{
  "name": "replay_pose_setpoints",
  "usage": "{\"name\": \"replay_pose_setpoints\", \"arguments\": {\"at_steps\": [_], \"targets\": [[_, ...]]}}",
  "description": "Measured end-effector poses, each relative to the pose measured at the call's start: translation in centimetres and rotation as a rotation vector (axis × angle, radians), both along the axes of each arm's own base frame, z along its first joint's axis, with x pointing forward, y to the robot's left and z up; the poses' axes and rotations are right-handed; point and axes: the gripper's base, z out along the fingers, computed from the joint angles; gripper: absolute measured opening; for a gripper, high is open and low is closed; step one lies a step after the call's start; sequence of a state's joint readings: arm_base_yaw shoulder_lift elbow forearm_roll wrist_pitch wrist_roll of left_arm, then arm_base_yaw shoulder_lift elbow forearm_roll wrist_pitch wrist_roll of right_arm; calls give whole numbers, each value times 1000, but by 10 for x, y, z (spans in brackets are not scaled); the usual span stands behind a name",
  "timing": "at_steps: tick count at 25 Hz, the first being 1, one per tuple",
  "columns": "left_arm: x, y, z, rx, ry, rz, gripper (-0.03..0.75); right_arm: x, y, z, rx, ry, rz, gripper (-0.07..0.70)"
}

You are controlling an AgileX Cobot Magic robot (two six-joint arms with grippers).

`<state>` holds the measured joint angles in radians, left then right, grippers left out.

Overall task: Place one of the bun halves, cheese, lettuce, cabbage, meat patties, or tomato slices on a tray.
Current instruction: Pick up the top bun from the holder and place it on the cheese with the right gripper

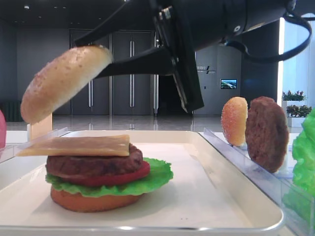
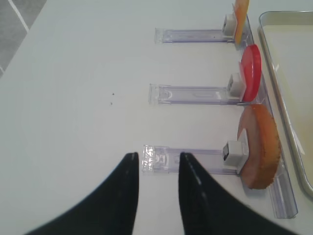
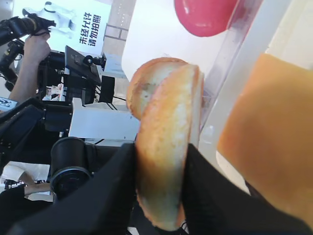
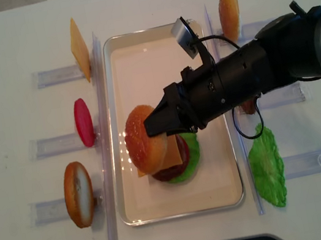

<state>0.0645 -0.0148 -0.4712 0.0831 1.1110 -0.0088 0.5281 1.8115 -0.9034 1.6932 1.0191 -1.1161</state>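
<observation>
My right gripper (image 4: 149,127) is shut on a golden bun half (image 4: 145,146), its black fingers (image 3: 112,196) pinching the bun's two faces. The bun half (image 1: 61,81) hangs tilted just above a stack on the cream-white tray (image 4: 138,62). From the bottom, the stack is a bun half (image 1: 93,201), lettuce (image 1: 155,179), a tomato slice (image 1: 120,178), a meat patty (image 1: 93,164) and cheese (image 1: 78,145). My left gripper (image 2: 157,156) stands open over the white table with nothing between its fingers, at the end of a clear rack (image 2: 190,159).
Clear racks line both sides of the tray. On the left stand a cheese slice (image 4: 79,49), a tomato slice (image 4: 83,122) and a bun half (image 4: 78,194). On the right are a bun half (image 4: 229,13), a patty (image 1: 267,132) and a lettuce leaf (image 4: 266,166).
</observation>
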Motion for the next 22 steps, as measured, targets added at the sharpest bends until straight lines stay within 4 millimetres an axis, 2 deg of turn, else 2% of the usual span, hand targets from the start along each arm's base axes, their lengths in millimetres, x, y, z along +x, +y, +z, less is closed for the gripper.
{"name": "replay_pose_setpoints", "arguments": {"at_steps": [3, 9, 22], "targets": [[0, 0, 0, 0, 0, 0, 219, 2, 1, -9, -16, 18, -2, 236], [0, 0, 0, 0, 0, 0, 219, 3, 0, -15, -48, 12, -2, 236], [0, 0, 0, 0, 0, 0, 204, 3, 0, -16, -56, 7, 3, 253]]}}
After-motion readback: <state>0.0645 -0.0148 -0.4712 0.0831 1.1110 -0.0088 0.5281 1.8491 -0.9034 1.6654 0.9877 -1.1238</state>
